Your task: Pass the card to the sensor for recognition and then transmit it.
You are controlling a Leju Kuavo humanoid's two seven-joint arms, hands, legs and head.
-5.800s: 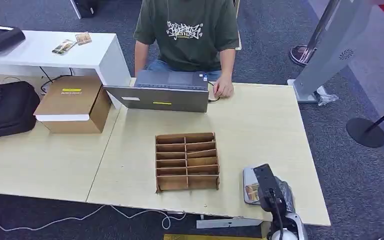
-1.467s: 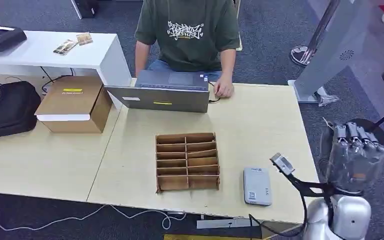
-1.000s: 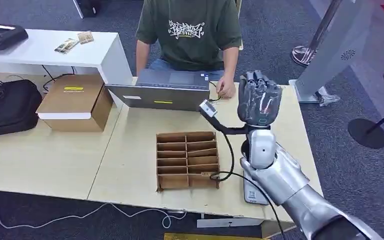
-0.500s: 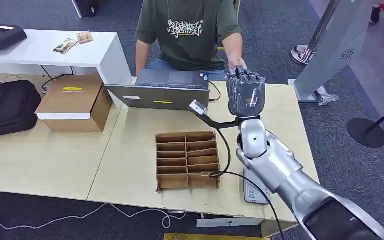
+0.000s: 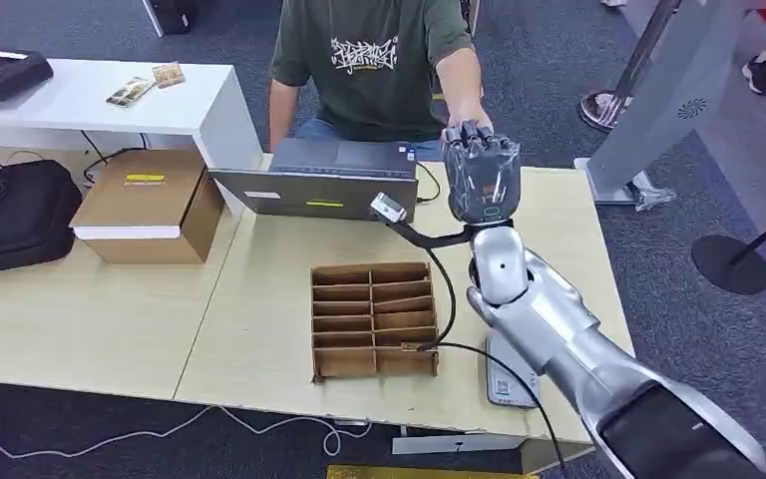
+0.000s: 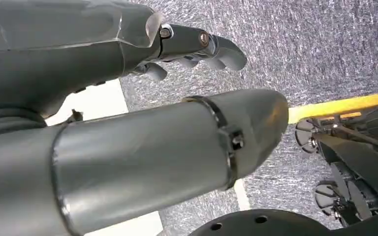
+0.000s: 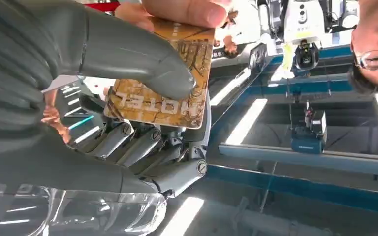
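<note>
1. The right hand has come up off the table edge over the past seconds and now stands raised to the right of the laptop, at about 1 o'clock from the divider box.
2. In the right wrist view the card is pinched between the thumb and the fingers behind it, so the right hand is grasping the card.
3. A person's hand has reached forward from the laptop's side to meet it; a fingertip presses the card's far edge.
4. The reader, at 4 o'clock from the box, lies bare, partly under the robot's forearm; earlier the card lay on it.
5. Judged from this, the scan is done and the handover is underway: the card is touched by both parties and not yet let go.
6. The left hand hangs over carpet, its fingers open and holding nothing.
</note>
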